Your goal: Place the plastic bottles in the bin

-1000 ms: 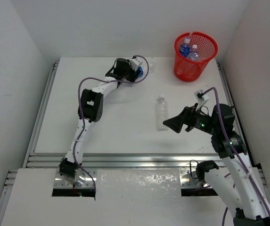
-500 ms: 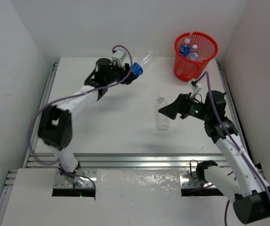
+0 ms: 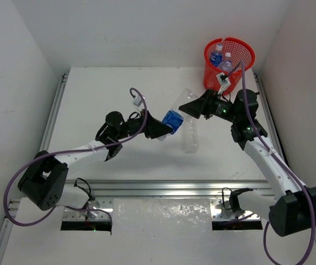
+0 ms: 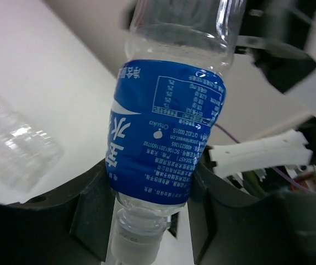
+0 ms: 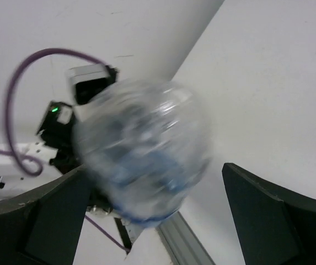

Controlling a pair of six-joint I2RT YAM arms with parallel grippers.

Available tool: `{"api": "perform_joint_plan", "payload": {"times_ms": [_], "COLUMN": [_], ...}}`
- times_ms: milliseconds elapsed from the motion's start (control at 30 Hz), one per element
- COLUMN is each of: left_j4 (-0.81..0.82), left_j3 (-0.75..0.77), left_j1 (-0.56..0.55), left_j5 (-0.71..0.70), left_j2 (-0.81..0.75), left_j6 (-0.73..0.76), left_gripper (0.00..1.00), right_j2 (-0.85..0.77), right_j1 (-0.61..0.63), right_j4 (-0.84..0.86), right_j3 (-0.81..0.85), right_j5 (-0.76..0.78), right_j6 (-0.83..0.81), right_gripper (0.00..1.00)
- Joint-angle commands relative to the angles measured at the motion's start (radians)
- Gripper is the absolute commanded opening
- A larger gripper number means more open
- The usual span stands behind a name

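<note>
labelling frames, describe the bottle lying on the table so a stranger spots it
From the red bin at the table's far right corner, come toward the near edge, to mid-table. A clear bottle lies flat there. Unlike the held bottle in the left hand above it, it has no blue label.

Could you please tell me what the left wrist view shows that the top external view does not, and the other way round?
Only the left wrist view: the print on the blue-label bottle and its white cap, low between the fingers of the left gripper. Only the top external view: the bin with bottles already inside, and both whole arms. Both: the left gripper shut on the blue-label bottle, the open right gripper at its far end, and a plain bottle lying on the table.
</note>
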Motion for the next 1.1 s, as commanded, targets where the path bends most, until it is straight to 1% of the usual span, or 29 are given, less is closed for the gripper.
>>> {"api": "perform_joint_plan", "payload": {"times_ms": [0, 100, 133, 200, 233, 267, 333, 367, 400, 433, 467, 500, 533, 567, 600, 633, 667, 700, 733, 767, 800, 833, 867, 900, 933, 967, 1000, 1067], "left_j4": [0.207, 0.200, 0.203, 0.234, 0.242, 0.252, 0.245, 0.192, 0.138, -0.005, -0.087, -0.170, -0.364, -0.481, -0.718, -0.833, -0.917, -1.014, -1.039, -1.057, -1.082, -1.094, -1.110, -1.146, -1.165, -1.177, -1.191, -1.196], "left_j3": [0.007, -0.010, -0.013, -0.020, -0.019, -0.014, 0.007, 0.019, 0.038, 0.086, 0.113, 0.159, 0.180, 0.206, 0.258, 0.280, 0.295, 0.285, 0.270, 0.225, 0.204, 0.185, 0.159, 0.151, 0.148, 0.138, 0.130, 0.101], "left_j1": [-0.074, -0.086, -0.088, -0.095, -0.105, -0.109, -0.111, -0.111, -0.111, -0.112, -0.114, -0.114, -0.114, -0.114, -0.114, -0.114, -0.114, -0.114, -0.114, -0.114, -0.114, -0.114, -0.114, -0.114, -0.114, -0.114, -0.114, -0.114], "left_j5": [0.076, 0.048, 0.044, 0.045, 0.048, 0.059, 0.064, 0.048, 0.036, -0.010, -0.047, -0.091, -0.230, -0.325, -0.426, -0.637, -0.724, -0.818, -0.841, -0.858, -0.867, -0.886, -0.891, -0.900, -0.918, -0.920, -0.923, -0.924], "left_j2": [-0.068, -0.067, -0.064, -0.053, -0.044, -0.025, -0.010, -0.004, -0.005, -0.013, -0.022, -0.034, -0.068, -0.086, -0.124, -0.143, -0.169, -0.232, -0.270, -0.316, -0.405, -0.444, -0.482, -0.543, -0.568, -0.591, -0.625, -0.648], "left_j6": [-0.073, -0.070, -0.075, -0.079, -0.085, -0.087, -0.084, -0.075, -0.055, -0.002, 0.026, 0.086, 0.114, 0.135, 0.151, 0.145, 0.134, 0.132, 0.131, 0.129, 0.135, 0.142, 0.146, 0.161, 0.171, 0.180, 0.203, 0.234], "left_gripper": [0.00, 0.00, 0.00, 0.00, 0.00, 0.00, 0.00, 0.12, 0.23, 0.45, 0.57, 0.71, 0.85, 0.97, 1.00, 1.00, 1.00, 1.00, 1.00, 1.00, 1.00, 1.00, 1.00, 1.00, 1.00, 1.00, 1.00, 1.00], "right_j2": [-0.003, -0.046, -0.049, -0.046, -0.031, -0.020, 0.014, 0.024, 0.037, 0.061, 0.072, 0.078, 0.086, 0.089, 0.094, 0.097, 0.109, 0.130, 0.130, 0.167, 0.196, 0.230, 0.309, 0.351, 0.391, 0.432, 0.504, 0.595], "right_j1": [0.009, 0.009, 0.011, 0.011, 0.009, 0.011, 0.009, 0.009, 0.009, 0.009, 0.009, 0.003, -0.020, -0.038, -0.087, -0.110, -0.129, -0.153, -0.160, -0.161, -0.169, -0.173, -0.178, -0.189, -0.192, -0.195, -0.203, -0.204], "right_j4": [0.002, -0.047, -0.066, -0.052, -0.034, -0.008, 0.096, 0.185, 0.225, 0.251, 0.267, 0.249, 0.173, 0.125, 0.067, -0.060, -0.130, -0.250, -0.297, -0.331, -0.363, -0.438, -0.469, -0.489, -0.524, -0.532, -0.529, -0.465], "right_j3": [0.019, -0.022, -0.024, -0.027, -0.028, -0.027, -0.027, -0.030, -0.030, -0.025, -0.019, 0.000, 0.014, 0.030, 0.075, 0.108, 0.182, 0.223, 0.264, 0.353, 0.401, 0.462, 0.584, 0.640, 0.700, 0.752, 0.840, 0.935], "right_j5": [0.091, 0.204, 0.220, 0.199, 0.133, 0.092, 0.003, -0.078, -0.117, -0.152, -0.194, -0.186, -0.129, -0.089, -0.043, 0.012, 0.168, 0.258, 0.350, 0.524, 0.601, 0.675, 0.738, 0.843, 0.904, 0.967, 1.058, 1.131], "right_j6": [-0.031, -0.050, -0.051, -0.057, -0.056, -0.036, 0.004, 0.057, 0.081, 0.096, 0.105, 0.098, 0.075, 0.067, 0.058, 0.024, 0.000, -0.048, -0.069, -0.088, -0.106, -0.128, -0.139, -0.149, -0.168, -0.175, -0.180, -0.220], "right_gripper": [0.99, 0.99, 0.99, 0.98, 0.93, 0.71, 0.48, 0.32, 0.27, 0.21, 0.10, 0.09, 0.09, 0.08, 0.07, 0.08, 0.07, 0.05, 0.05, 0.05, 0.05, 0.05, 0.05, 0.06, 0.07, 0.06, 0.06, 0.07]}}
